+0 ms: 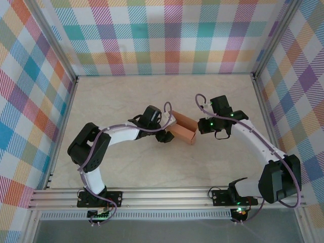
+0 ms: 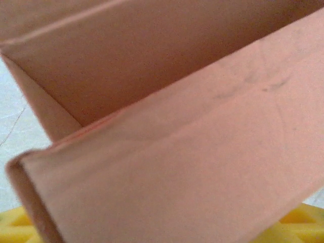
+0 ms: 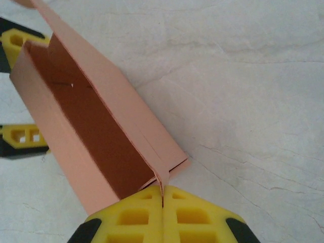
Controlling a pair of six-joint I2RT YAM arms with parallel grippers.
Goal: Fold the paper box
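Right wrist view: open-topped paper box (image 3: 101, 126) near desk (image 3: 243, 101) middle, clear of every edge, its end tab pinched between closed right fingers (image 3: 134, 217), left fingers (image 3: 20, 135) apart astride opposite end, grip there impossible to tell.

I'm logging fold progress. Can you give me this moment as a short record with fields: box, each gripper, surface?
box: the paper box, salmon-orange, partly folded, walls raised, top open
left gripper: jaws apart, astride the box end opposite the right gripper; contact unclear
right gripper: jaws shut, pinching a card flap at the box's near corner
surface: pale marbled table; box rests on it
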